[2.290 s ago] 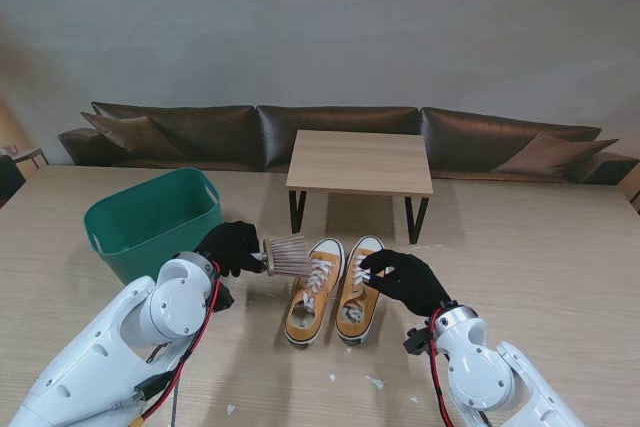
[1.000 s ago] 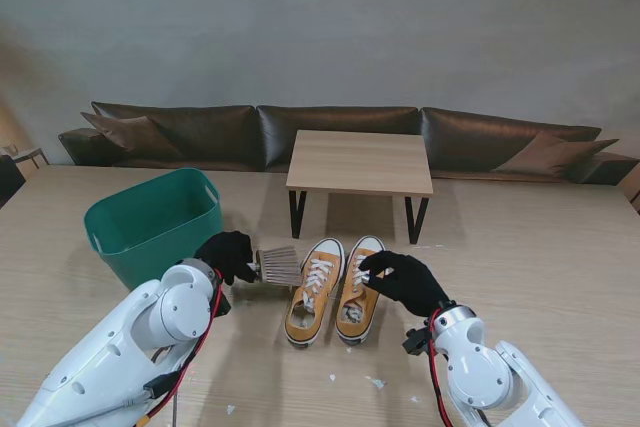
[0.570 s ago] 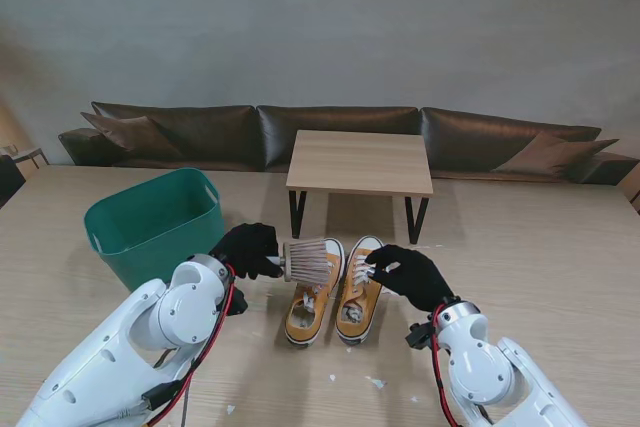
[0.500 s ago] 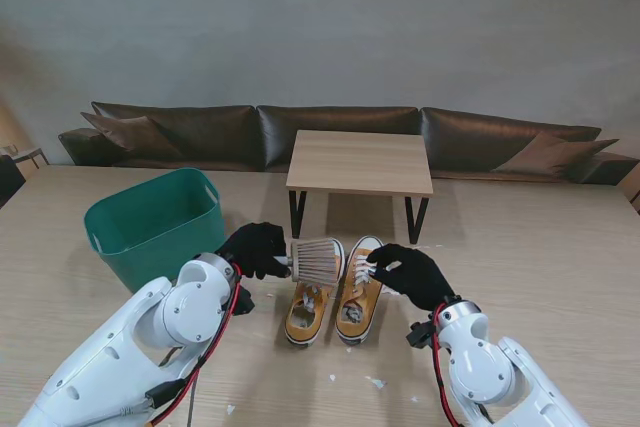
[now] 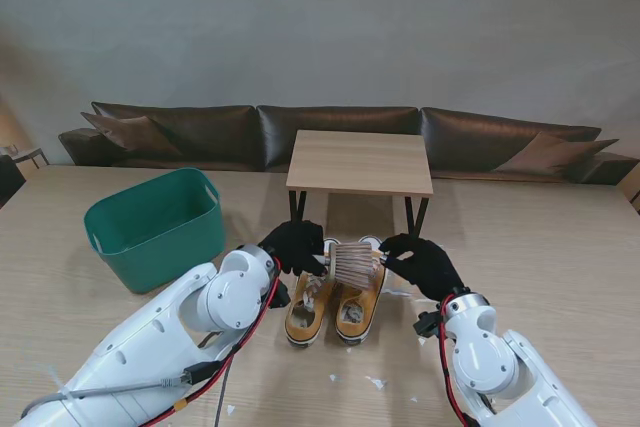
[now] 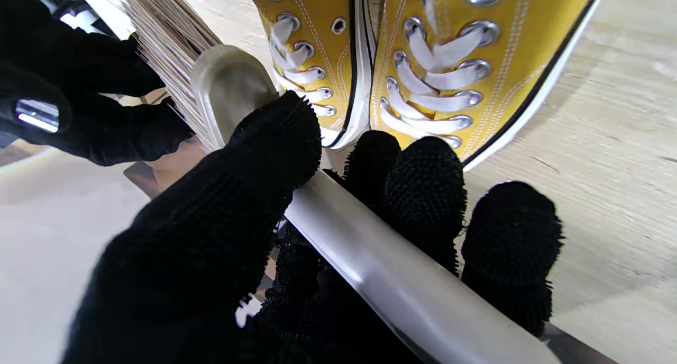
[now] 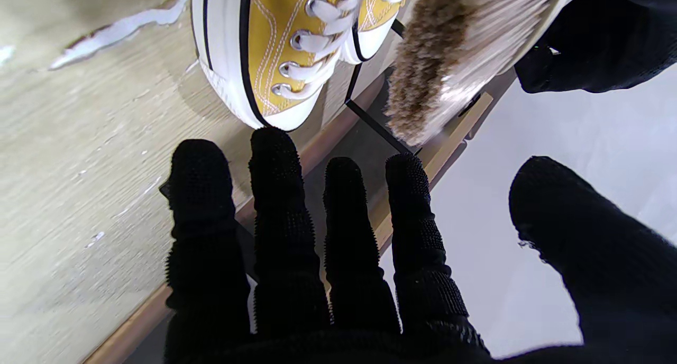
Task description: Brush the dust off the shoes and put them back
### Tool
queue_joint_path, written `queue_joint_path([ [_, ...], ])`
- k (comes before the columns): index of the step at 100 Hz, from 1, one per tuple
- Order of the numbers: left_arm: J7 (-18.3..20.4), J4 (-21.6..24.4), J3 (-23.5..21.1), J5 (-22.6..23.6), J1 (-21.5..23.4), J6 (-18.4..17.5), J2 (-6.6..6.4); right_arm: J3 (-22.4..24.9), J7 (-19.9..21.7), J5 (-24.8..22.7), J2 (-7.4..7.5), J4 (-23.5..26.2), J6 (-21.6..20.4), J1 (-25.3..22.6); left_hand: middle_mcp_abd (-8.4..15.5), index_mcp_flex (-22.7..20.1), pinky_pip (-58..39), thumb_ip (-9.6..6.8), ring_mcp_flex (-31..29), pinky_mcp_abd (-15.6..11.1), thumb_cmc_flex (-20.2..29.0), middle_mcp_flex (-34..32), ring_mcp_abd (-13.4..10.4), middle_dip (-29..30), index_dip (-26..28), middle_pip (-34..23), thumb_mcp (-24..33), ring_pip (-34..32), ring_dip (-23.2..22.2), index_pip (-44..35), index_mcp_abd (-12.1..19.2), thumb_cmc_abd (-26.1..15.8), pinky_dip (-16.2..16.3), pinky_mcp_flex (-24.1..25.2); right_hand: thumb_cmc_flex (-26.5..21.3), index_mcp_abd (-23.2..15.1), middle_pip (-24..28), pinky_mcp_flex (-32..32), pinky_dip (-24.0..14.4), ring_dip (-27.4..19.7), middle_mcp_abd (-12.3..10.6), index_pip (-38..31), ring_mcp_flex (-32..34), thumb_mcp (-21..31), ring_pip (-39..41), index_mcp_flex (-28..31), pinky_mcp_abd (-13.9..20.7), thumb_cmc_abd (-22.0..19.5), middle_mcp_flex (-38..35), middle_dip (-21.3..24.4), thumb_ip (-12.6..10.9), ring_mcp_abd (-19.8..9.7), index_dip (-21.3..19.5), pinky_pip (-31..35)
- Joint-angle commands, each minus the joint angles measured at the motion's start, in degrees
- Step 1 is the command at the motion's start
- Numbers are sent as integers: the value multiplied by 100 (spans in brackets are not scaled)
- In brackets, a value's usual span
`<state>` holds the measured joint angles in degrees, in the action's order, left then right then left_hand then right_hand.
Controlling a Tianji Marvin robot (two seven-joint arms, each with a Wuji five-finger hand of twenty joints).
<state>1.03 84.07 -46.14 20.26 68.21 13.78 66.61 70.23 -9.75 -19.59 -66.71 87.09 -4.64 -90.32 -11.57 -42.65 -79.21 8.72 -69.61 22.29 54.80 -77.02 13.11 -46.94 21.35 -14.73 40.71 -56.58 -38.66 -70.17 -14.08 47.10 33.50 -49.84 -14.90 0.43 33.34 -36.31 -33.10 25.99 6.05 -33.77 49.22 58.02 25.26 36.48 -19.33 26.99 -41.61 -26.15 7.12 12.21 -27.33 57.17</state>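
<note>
Two yellow sneakers stand side by side, toes away from me: the left shoe [image 5: 306, 315] [image 6: 312, 41] and the right shoe [image 5: 356, 315] [image 6: 476, 46] [image 7: 275, 41]. My left hand [image 5: 295, 246] [image 6: 222, 231] is shut on the grey handle of a brush [image 5: 355, 265] [image 6: 370, 258]. The brush's bristles [image 7: 449, 52] hang over the toe of the right shoe. My right hand [image 5: 420, 262] [image 7: 317, 258] hovers just right of that toe, open, fingers spread, holding nothing.
A green basket [image 5: 155, 222] stands at the left. A small wooden table [image 5: 360, 162] stands just beyond the shoes' toes, with a dark sofa [image 5: 330, 132] behind it. White scraps [image 5: 375, 382] lie on the table top nearer to me.
My left hand swept the brush rightward, from left of the shoes across the left shoe to the right shoe's toe. My right hand came off the right shoe's laces and shifted right, farther away.
</note>
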Motion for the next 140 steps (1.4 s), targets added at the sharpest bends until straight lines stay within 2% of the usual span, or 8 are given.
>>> queue_joint_path([
  [1,82,-86,39,-49,-147,-35,142,11,53,-12,-28,-7,23,13,-215,-500,-289,49,-298,196,502,-245,-209,37,122,-13,530,-190,-35,-646,211,-208,-47,-115,202,3,5,1527,-55,28,88,-10,102,29,54,-88,-96,-139,-43,72,-138,51,128,34],
  [32,-68,-1017,725,-148,-900,-2,412,39,51,-1,-31,-17,60,23,-207,-508,-303,64,-300,191,484,-253,-222,37,128,-19,549,-207,-38,-660,224,-184,-48,-131,201,8,-2,1527,-59,30,88,1,99,28,50,-87,-111,-151,-37,71,-140,54,128,33],
  [56,-150,-1650,1183,77,-1305,-3,552,55,66,17,-30,9,83,7,-186,-506,-311,78,-302,171,457,-261,-211,39,128,-24,570,-221,-38,-667,232,-176,-54,-153,206,6,-5,1528,-60,31,96,2,99,26,50,-81,-110,-151,-37,71,-139,53,126,31],
  [68,-138,-1707,1216,251,-1318,22,515,57,70,25,-30,12,84,6,-175,-492,-315,85,-302,141,441,-262,-214,39,139,-27,586,-225,-35,-683,251,-177,-61,-161,205,11,-3,1529,-60,33,95,2,107,27,54,-76,-109,-147,-43,70,-138,54,125,29],
  [79,-67,-1600,1133,417,-1222,93,409,53,71,25,-30,5,75,11,-182,-491,-313,90,-301,151,440,-262,-218,41,139,-27,592,-227,-33,-685,247,-173,-65,-159,204,3,-6,1531,-60,34,91,7,110,28,55,-83,-104,-147,-39,70,-139,55,125,28],
  [120,155,-992,553,1002,-741,245,57,38,141,29,-14,17,78,-2,-180,-483,-319,105,-296,149,431,-251,-234,45,137,-24,601,-216,-20,-683,260,-176,-76,-163,204,10,-7,1532,-63,34,103,6,112,26,53,-65,-106,-156,-40,69,-140,58,122,26],
  [140,159,-609,262,1129,-495,225,-18,24,139,32,-15,13,79,-2,-179,-488,-319,116,-298,150,434,-254,-236,45,132,-26,594,-213,-17,-676,248,-166,-81,-159,205,9,-5,1534,-63,36,89,12,117,26,56,-73,-111,-156,-41,68,-139,62,122,24],
])
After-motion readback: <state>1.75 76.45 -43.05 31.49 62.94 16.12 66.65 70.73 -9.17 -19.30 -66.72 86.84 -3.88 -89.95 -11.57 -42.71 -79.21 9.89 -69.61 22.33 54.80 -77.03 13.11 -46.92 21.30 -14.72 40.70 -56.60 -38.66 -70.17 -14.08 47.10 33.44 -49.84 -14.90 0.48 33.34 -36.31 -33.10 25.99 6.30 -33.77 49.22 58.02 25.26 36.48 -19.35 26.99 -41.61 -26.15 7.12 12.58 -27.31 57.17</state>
